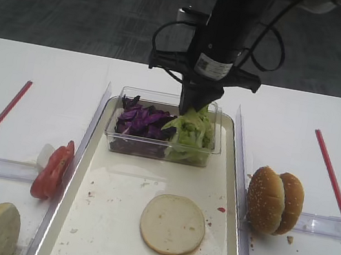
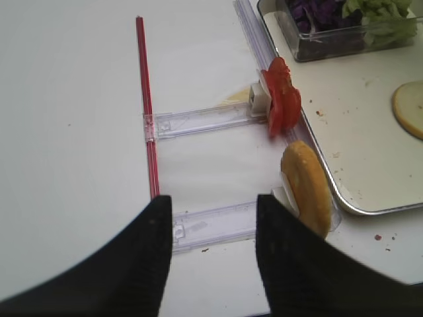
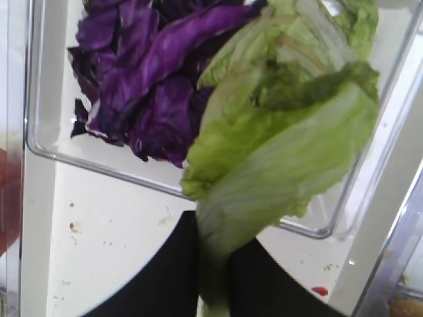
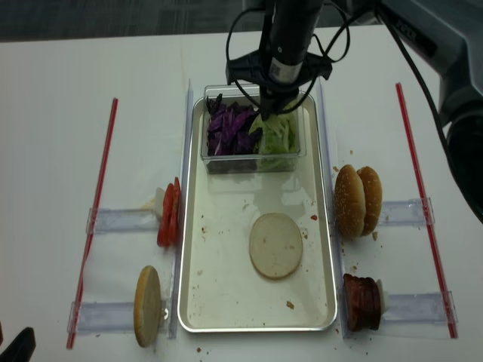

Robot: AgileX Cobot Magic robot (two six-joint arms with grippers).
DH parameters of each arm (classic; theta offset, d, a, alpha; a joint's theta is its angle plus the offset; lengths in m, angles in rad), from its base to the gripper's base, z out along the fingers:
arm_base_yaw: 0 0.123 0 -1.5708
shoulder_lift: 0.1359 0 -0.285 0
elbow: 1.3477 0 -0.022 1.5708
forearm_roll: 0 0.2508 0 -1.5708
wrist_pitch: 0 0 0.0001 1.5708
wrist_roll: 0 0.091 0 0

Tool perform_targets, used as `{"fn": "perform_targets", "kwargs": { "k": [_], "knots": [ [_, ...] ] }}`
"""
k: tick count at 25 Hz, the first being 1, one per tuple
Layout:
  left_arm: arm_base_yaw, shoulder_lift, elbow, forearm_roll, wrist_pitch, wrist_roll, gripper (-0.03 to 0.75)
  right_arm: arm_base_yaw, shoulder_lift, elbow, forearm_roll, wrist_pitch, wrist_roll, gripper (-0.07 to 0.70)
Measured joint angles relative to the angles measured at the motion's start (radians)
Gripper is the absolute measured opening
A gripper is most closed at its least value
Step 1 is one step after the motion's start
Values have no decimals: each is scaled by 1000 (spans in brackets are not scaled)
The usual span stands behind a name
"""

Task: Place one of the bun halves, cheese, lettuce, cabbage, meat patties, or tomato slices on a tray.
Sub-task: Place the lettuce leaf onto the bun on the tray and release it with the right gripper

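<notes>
Lettuce (image 3: pixel 277 152) sits clamped in the right gripper (image 3: pixel 211 277), purple cabbage (image 3: pixel 142 79) beside it; the left gripper (image 2: pixel 213 257) looks apart, seemingly empty.

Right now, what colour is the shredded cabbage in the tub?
Dark purple cabbage, clearest in the right wrist view.

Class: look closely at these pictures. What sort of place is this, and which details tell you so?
Probably a robotics lab's burger-assembly bench, not a kitchen: a white table marked with red tape strips, ingredients stood in clear plastic holders, and a black robot pincer gripping crinkled green lettuce above a clear tub.
</notes>
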Motion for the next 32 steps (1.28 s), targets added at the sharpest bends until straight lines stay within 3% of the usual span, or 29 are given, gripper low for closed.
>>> {"fn": "perform_targets", "kwargs": {
  "k": [19,32],
  "knots": [
    [0,0,0,0,0,0,309,187,-190,338,-21,-8,-28,133],
    [0,0,0,0,0,0,309,216,-206,531,-4,-166,-26,132]
  ]
}}
